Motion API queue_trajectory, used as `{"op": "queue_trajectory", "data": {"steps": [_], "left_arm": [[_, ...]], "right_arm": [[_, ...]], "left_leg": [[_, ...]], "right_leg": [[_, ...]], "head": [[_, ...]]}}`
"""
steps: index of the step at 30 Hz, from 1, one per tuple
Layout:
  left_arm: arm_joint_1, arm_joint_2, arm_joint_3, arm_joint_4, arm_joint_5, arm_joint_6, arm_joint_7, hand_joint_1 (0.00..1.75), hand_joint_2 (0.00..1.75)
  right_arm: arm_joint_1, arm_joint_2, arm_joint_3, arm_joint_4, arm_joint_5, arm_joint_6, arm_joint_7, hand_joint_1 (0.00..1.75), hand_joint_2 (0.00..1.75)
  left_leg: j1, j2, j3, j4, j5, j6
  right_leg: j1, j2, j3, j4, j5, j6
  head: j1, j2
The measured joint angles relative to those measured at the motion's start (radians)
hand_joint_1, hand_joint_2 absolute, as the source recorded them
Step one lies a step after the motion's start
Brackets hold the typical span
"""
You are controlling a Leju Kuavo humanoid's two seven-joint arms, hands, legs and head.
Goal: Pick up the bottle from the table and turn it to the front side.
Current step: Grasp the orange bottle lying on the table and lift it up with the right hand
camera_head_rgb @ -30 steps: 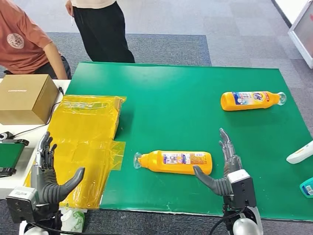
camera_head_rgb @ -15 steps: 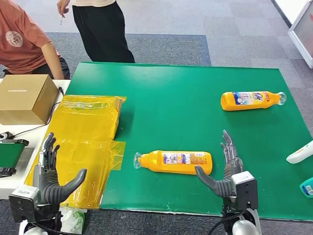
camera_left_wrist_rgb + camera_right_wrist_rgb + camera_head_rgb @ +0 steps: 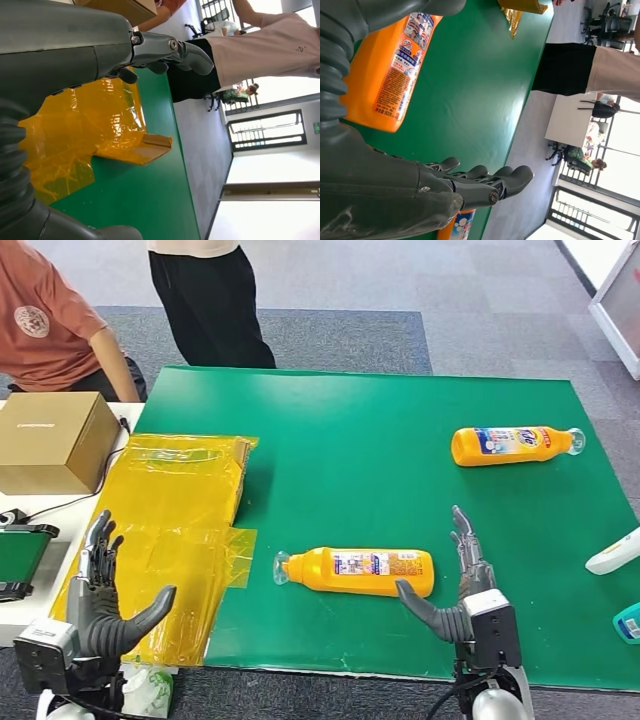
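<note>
Orange bottle (image 3: 361, 571) you want lying on its side on the green table (image 3: 362, 430), right robot hand (image 3: 460, 585) spread just beside its base, left robot hand (image 3: 102, 590) spread, holding nothing.

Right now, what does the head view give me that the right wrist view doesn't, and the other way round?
Head view alone: the near bottle's clear cap end, the left hand open over the yellow plastic sheet, a cardboard box, and a seated person in a red shirt.

Right wrist view alone: the near bottle's back label text close up, and a background area with railings, a white table and chairs.

Both: the green mat, the open right hand beside the near bottle's base, the far bottle, and the standing person's black trousers.
</note>
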State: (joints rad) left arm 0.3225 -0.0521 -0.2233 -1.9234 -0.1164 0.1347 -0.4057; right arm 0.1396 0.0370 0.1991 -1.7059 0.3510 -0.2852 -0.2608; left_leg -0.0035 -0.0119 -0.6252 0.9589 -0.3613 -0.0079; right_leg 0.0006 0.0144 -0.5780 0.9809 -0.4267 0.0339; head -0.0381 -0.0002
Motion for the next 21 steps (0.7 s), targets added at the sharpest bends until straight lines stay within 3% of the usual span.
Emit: {"op": "queue_trajectory", "data": {"steps": [9, 11, 16, 18, 21], "left_arm": [[-0.030, -0.013, 0.044, 0.086, 0.008, -0.032, -0.040, 0.00, 1.75], [-0.037, -0.022, 0.058, 0.115, 0.004, -0.047, -0.034, 0.00, 1.75], [-0.047, -0.046, 0.071, 0.130, -0.018, -0.114, 0.011, 0.00, 1.75], [-0.060, -0.051, 0.063, 0.122, -0.044, -0.130, 0.012, 0.00, 1.75], [-0.088, -0.053, 0.032, 0.097, -0.061, -0.145, 0.010, 0.00, 1.75]], "right_arm": [[-0.040, 0.000, 0.000, 0.073, 0.016, 0.023, 0.032, 0.00, 1.75], [-0.057, 0.000, 0.000, 0.113, 0.148, -0.031, 0.074, 0.00, 1.75], [-0.105, -0.002, 0.021, 0.208, 0.715, -0.094, 0.297, 0.00, 1.75], [-0.134, -0.002, 0.036, 0.265, 0.844, -0.088, 0.352, 0.00, 1.75], [-0.178, -0.002, 0.059, 0.372, 0.932, -0.086, 0.384, 0.00, 1.75]], "left_leg": [[0.000, 0.000, 0.000, 0.000, 0.000, 0.000], [0.000, 0.000, 0.000, 0.000, 0.001, 0.000], [0.000, 0.000, 0.000, 0.000, 0.001, 0.001], [0.000, 0.000, 0.000, 0.000, 0.001, 0.001], [0.000, 0.000, 0.000, 0.000, 0.001, 0.001]], "right_leg": [[0.000, 0.000, 0.000, 0.000, 0.000, 0.000], [0.000, 0.000, 0.001, 0.000, 0.000, 0.000], [0.000, 0.000, 0.001, 0.000, 0.000, 0.000], [0.000, 0.000, 0.001, 0.000, 0.001, 0.000], [0.000, 0.000, 0.001, 0.000, 0.001, 0.001]], "head": [[0.000, 0.000], [0.000, 0.000], [0.000, 0.000], [0.000, 0.000], [0.000, 0.000]]}}
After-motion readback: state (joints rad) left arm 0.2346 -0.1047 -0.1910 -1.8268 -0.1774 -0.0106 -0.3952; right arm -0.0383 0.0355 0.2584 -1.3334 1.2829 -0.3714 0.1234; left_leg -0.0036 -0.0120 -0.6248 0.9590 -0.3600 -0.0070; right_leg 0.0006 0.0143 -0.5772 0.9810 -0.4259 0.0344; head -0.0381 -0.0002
